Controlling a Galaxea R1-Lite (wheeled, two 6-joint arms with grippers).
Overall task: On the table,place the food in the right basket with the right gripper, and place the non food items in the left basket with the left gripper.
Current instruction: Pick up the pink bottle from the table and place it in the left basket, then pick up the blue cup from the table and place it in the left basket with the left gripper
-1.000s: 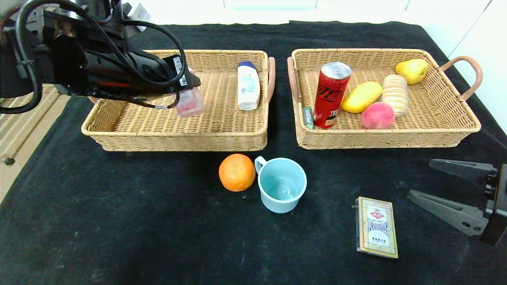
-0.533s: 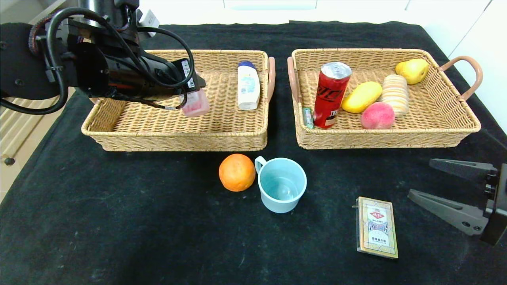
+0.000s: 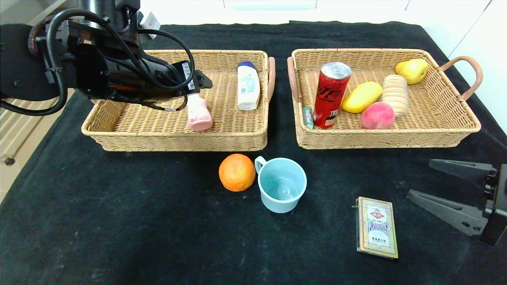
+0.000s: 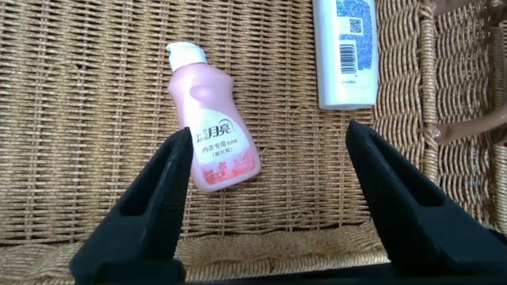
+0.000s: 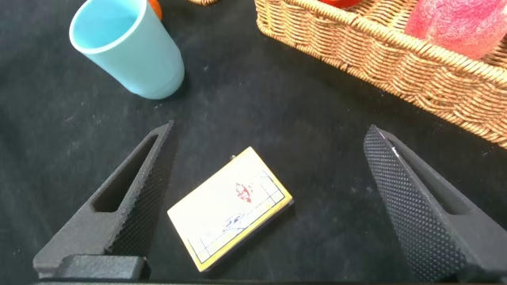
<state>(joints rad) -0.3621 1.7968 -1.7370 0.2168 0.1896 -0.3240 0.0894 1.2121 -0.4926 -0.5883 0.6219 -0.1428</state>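
You see two rough woven wicker baskets [image 3: 174,136] on a matt black cloth worktop [image 3: 119,221]. The pink bottle [image 4: 214,142] looks like smooth, glossy plastic; the can [image 3: 330,95] shiny metal; the mug [image 3: 282,184] smooth plastic.

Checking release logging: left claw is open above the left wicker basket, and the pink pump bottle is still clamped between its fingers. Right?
Not quite. The left claw is open above the left wicker basket, but the pink pump bottle is not clamped: the left wrist view shows it lying on the basket floor, clear of both fingers, beside the white bottle.
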